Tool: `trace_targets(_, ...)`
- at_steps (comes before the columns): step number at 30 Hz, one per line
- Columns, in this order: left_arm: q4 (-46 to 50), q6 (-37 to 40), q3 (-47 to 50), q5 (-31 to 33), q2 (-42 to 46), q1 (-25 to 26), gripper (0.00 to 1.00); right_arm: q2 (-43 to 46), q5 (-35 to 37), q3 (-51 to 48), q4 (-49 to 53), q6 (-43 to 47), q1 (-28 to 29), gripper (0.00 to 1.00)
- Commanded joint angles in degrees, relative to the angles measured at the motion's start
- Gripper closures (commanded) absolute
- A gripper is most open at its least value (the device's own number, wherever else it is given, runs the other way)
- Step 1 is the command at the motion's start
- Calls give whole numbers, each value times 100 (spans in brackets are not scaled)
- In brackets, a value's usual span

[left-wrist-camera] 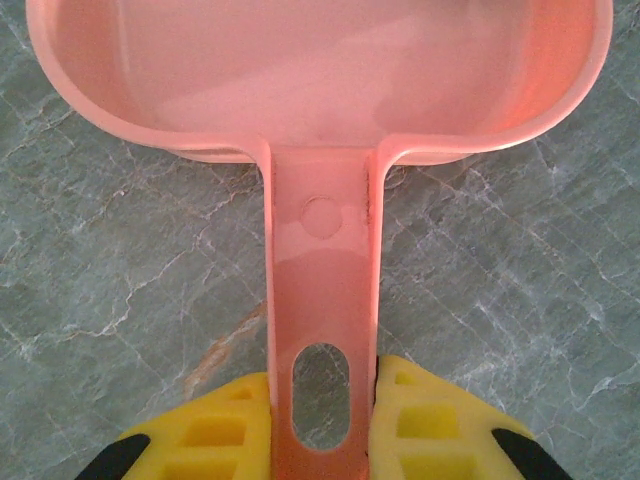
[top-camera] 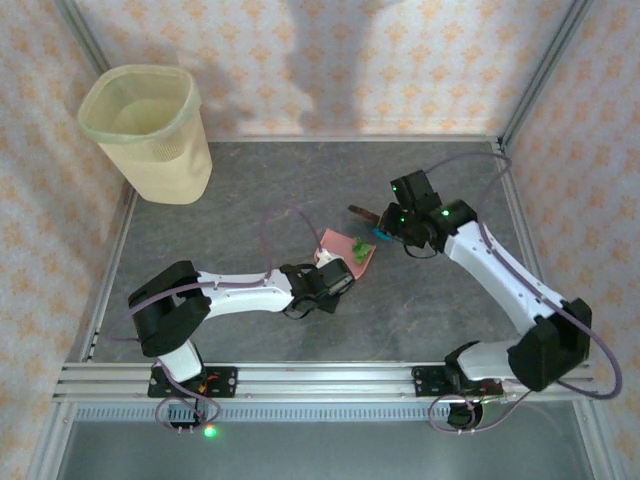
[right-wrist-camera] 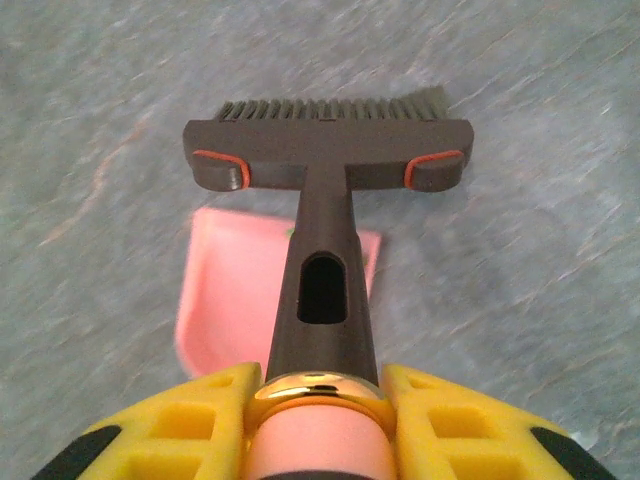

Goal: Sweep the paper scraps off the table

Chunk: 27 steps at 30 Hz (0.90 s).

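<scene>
A pink dustpan (top-camera: 345,252) lies on the dark grey table (top-camera: 250,200) near its middle, with a few green paper scraps (top-camera: 358,248) on its mouth end. My left gripper (top-camera: 333,270) is shut on the dustpan's handle (left-wrist-camera: 320,300), yellow fingers (left-wrist-camera: 430,420) pressed on both sides; the pan's bowl (left-wrist-camera: 320,80) looks bare from behind. My right gripper (top-camera: 388,228) is shut on a brush's pink handle (right-wrist-camera: 320,440). The dark brush head (right-wrist-camera: 328,150) hangs above the table just past the dustpan (right-wrist-camera: 230,290). A green speck (right-wrist-camera: 291,232) peeks beside the brush neck.
A cream waste bin (top-camera: 150,130) stands at the table's back left corner. Aluminium rails (top-camera: 300,380) run along the near edge, and patterned walls close in the back and sides. Bare table (top-camera: 250,190) lies between the bin and the dustpan.
</scene>
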<state>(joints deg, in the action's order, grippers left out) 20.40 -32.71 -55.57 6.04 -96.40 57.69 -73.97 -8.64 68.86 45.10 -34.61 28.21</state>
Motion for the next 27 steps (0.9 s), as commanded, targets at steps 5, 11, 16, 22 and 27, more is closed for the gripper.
trace_targets(5, 210, 61, -24, -7, -50, 23, 100, 1304, 388, -45, 43, -261, -20, 100)
trace_targets(11, 228, 51, -16, 20, -39, 43, 100, 1171, 1738, 87, 317, 512, -67, 100)
trace_targets(16, 232, 62, -27, -1, -55, 56, 100, 483, 2175, 352, 864, 938, -105, 100)
trace_targets(22, 369, 98, -150, -43, -146, 56, 100, 53, 1950, 423, 1418, 1078, -105, 100)
trace_targets(27, 852, 154, -343, -55, -83, 117, 100, 84, 1844, 144, 1476, 1133, -97, 100)
